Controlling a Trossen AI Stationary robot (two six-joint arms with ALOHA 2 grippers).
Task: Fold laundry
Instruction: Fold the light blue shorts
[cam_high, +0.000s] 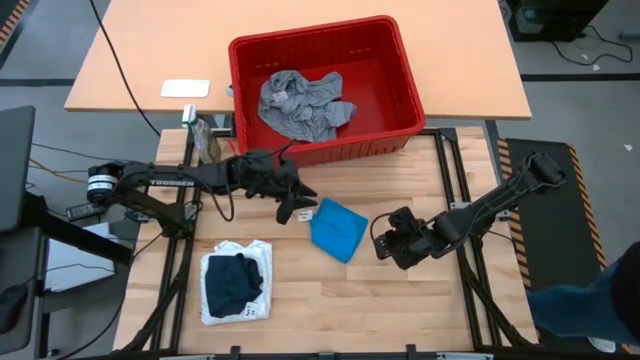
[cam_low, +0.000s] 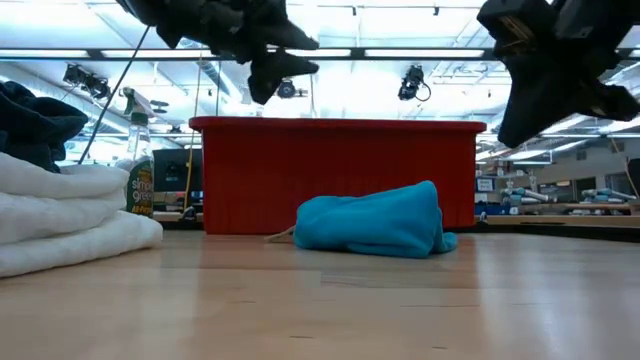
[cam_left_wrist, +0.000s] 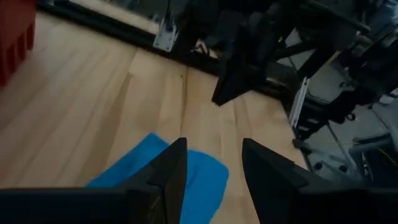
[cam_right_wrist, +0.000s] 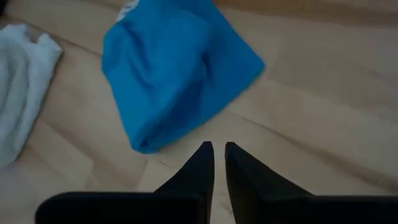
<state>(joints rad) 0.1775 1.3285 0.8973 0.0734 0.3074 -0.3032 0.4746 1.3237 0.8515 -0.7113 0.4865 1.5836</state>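
table (cam_high: 400, 300), pale wood, seen from above; clock directions taken from its middle in the high view

item: bright blue garment (cam_high: 337, 229), folded into a small bundle, lying flat near the centre, held by nothing
item: white garment (cam_high: 232, 298) with dark navy garment (cam_high: 232, 281) stacked on it, at 8 o'clock, well apart from the blue one
item: heather grey garment (cam_high: 300, 105), crumpled, inside the red basket (cam_high: 405, 85) at 12 o'clock

left gripper (cam_high: 297, 205): above the table at 10 o'clock of the blue bundle, just beside it, fingers spread, empty
right gripper (cam_high: 383, 243): at 3 o'clock of the blue bundle, near but apart from it, raised off the wood in the low view; fingers almost pressed together, a thin slit between the tips, nothing pinched
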